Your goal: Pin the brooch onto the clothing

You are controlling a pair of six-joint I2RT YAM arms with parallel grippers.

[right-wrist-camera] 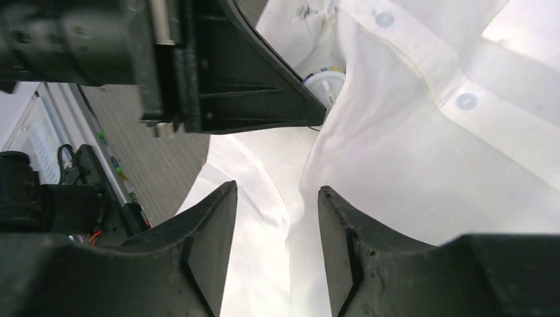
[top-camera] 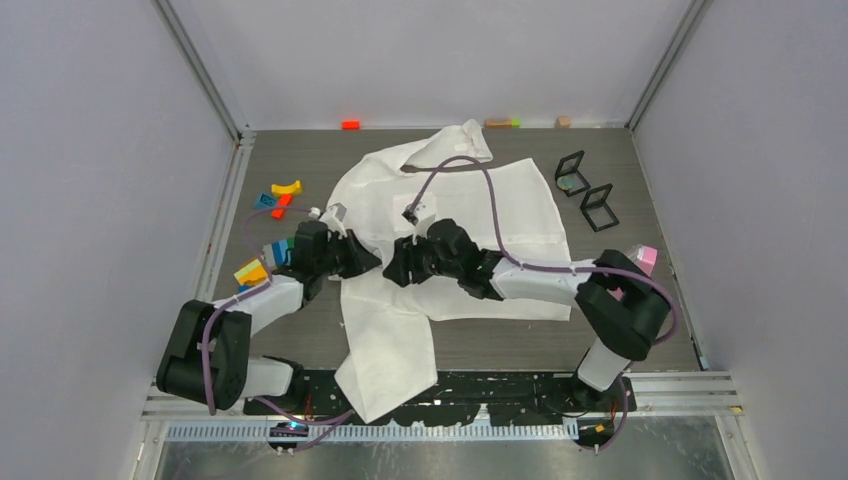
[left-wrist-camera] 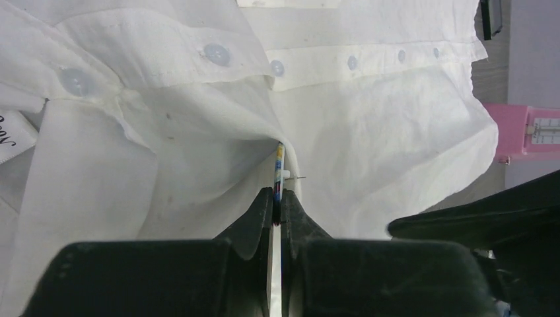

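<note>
The white shirt point(top-camera: 470, 200) lies spread over the middle of the table, a sleeve at the far side, and fills both wrist views point(left-wrist-camera: 370, 125) point(right-wrist-camera: 422, 165). My left gripper point(left-wrist-camera: 278, 198) is shut on the brooch point(left-wrist-camera: 279, 165), a thin round badge held edge-on with its pin point sticking right, pressed against a fold of the shirt's front edge. In the right wrist view the brooch point(right-wrist-camera: 325, 82) shows as a white disc at the left gripper's fingertips. My right gripper point(right-wrist-camera: 277, 191) is open over the fabric, just facing the left gripper point(top-camera: 372, 258); the right gripper point(top-camera: 398, 268) holds nothing.
Coloured blocks point(top-camera: 280, 195) lie at the left, more point(top-camera: 262, 260) by the left arm. Two black square frames point(top-camera: 585, 190) stand at the far right. A pink box point(top-camera: 645, 258) sits at the right edge. Small blocks point(top-camera: 350, 124) line the back wall.
</note>
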